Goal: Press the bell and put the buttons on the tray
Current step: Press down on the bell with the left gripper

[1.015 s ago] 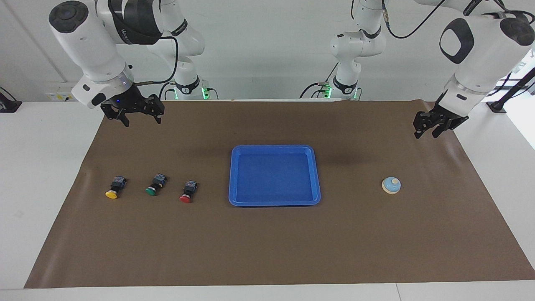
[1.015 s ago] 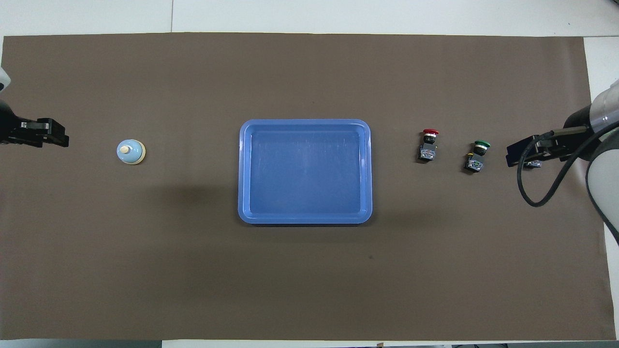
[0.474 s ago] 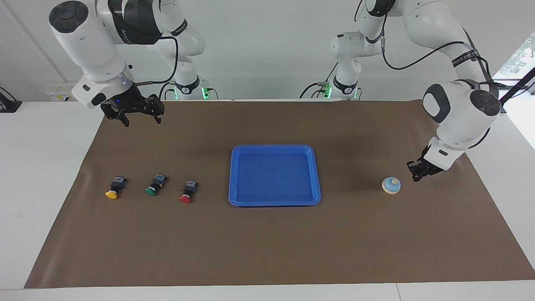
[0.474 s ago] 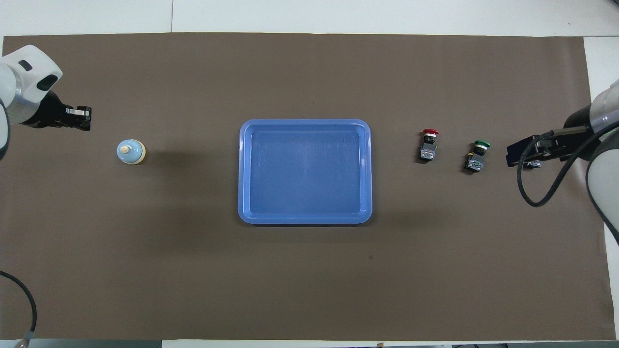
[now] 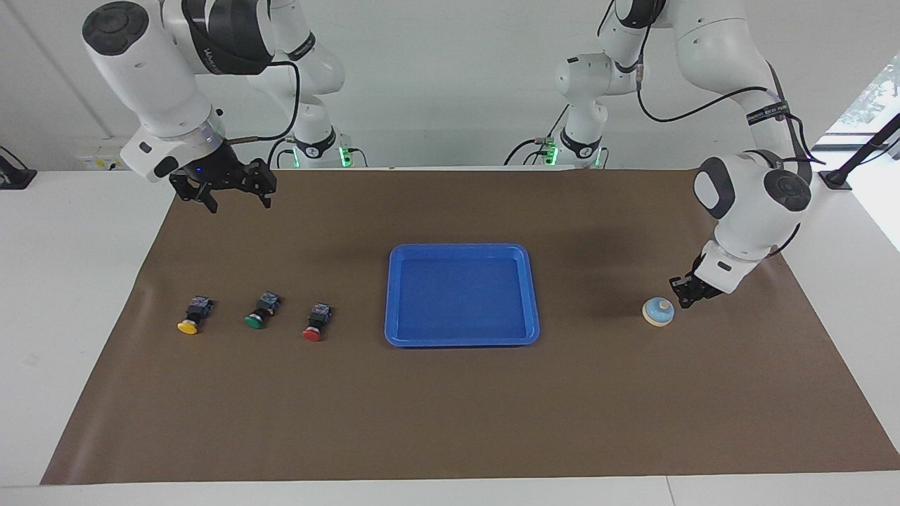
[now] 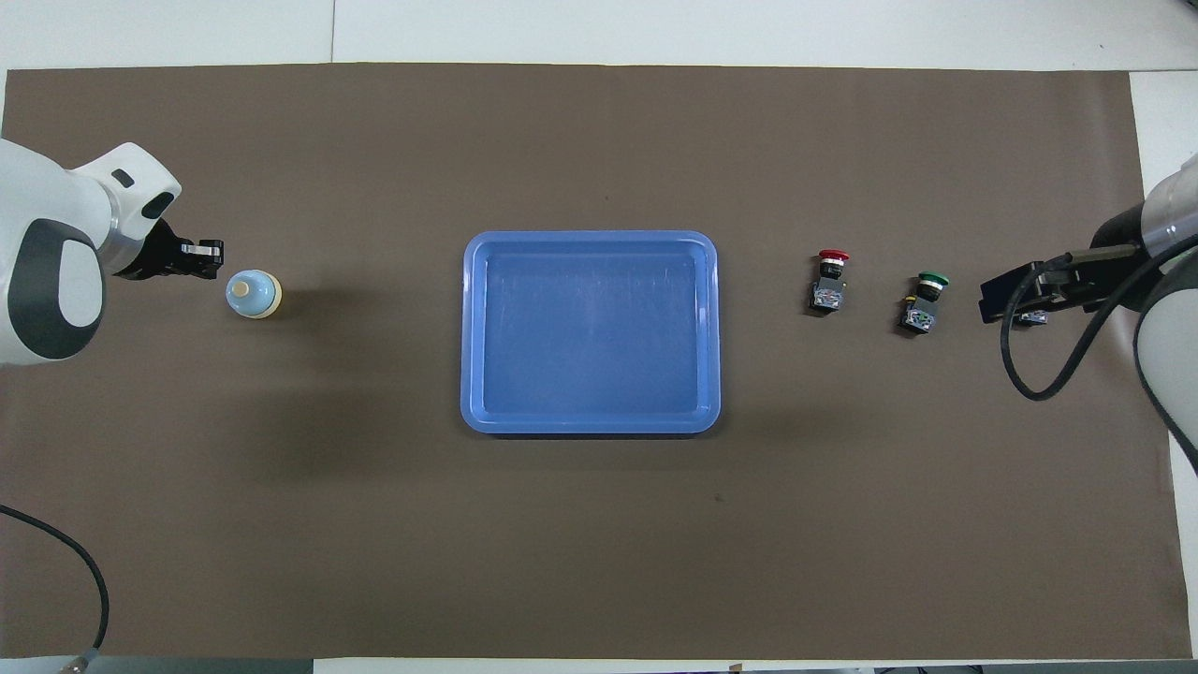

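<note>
The bell [image 5: 658, 312] [image 6: 253, 294], light-blue dome on a cream base, stands on the brown mat toward the left arm's end. My left gripper [image 5: 679, 294] [image 6: 213, 259] is shut and empty, hanging low just beside the bell with a small gap between them. The blue tray [image 5: 460, 247] [image 6: 590, 238] lies empty at mid-table. The red button [image 5: 314, 328] [image 6: 829, 277], green button [image 5: 259, 315] [image 6: 925, 300] and yellow button [image 5: 191, 320] lie in a row toward the right arm's end. My right gripper [image 5: 240, 204] [image 6: 997, 301] waits open, raised, covering the yellow button in the overhead view.
A brown mat [image 5: 450, 414] covers most of the white table [image 5: 70, 281]. A black cable [image 6: 1039, 374] loops from the right arm's wrist.
The left arm has swung down from high over the mat's corner to beside the bell, and its gripper has shut. The right arm has not moved.
</note>
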### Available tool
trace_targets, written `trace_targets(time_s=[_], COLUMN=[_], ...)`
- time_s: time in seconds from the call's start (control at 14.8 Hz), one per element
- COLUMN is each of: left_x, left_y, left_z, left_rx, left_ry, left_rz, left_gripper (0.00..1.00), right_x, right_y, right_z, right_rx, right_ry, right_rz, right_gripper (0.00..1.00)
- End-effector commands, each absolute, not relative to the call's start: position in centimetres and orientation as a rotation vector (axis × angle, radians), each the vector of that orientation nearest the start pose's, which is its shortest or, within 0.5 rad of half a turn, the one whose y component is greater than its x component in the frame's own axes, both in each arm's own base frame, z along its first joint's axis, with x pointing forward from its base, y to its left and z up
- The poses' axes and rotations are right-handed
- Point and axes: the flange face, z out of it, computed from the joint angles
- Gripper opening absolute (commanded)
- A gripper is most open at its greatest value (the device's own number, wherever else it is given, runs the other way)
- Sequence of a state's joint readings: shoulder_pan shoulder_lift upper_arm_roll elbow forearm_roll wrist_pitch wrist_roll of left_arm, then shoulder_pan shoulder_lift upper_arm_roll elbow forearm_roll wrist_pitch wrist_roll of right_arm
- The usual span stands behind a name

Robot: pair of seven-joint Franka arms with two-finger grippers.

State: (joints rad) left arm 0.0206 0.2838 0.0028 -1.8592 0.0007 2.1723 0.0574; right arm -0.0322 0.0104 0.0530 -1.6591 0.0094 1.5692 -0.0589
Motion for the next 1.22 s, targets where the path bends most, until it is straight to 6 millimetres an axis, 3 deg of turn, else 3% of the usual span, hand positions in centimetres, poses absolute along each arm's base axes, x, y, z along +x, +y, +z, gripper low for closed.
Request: trace_targets(time_s=[0.0, 0.47, 0.88, 1.02, 1.15], left_x=[61.6, 60.9, 59.8, 60.2, 60.9], left_y=[1.4, 0.7, 0.4, 0.5, 1.1], left_z=[36.5, 35.5, 33.1, 34.1, 38.4], left_rx=[-3.142, -3.143, -3.141, -3.141, -3.143], left_ry=[0.025, 0.010, 0.008, 0.008, 0.001], left_rz=[-0.070, -0.055, -0.104, -0.096, -0.034], left_gripper=[0.00, 0.00, 0.00, 0.00, 0.00], right_x=[54.9, 54.9, 54.9, 54.9, 54.9], right_y=[1.2, 1.2, 1.2, 1.2, 1.2], right_z=[57.7, 57.7, 57.7, 57.7, 57.7], right_rx=[-3.108, -3.108, -3.108, -3.108, -3.108], right_ry=[-0.147, -0.147, -0.147, -0.147, -0.147], right_rz=[0.173, 0.173, 0.173, 0.173, 0.173], right_gripper=[1.00, 1.00, 1.00, 1.00, 1.00])
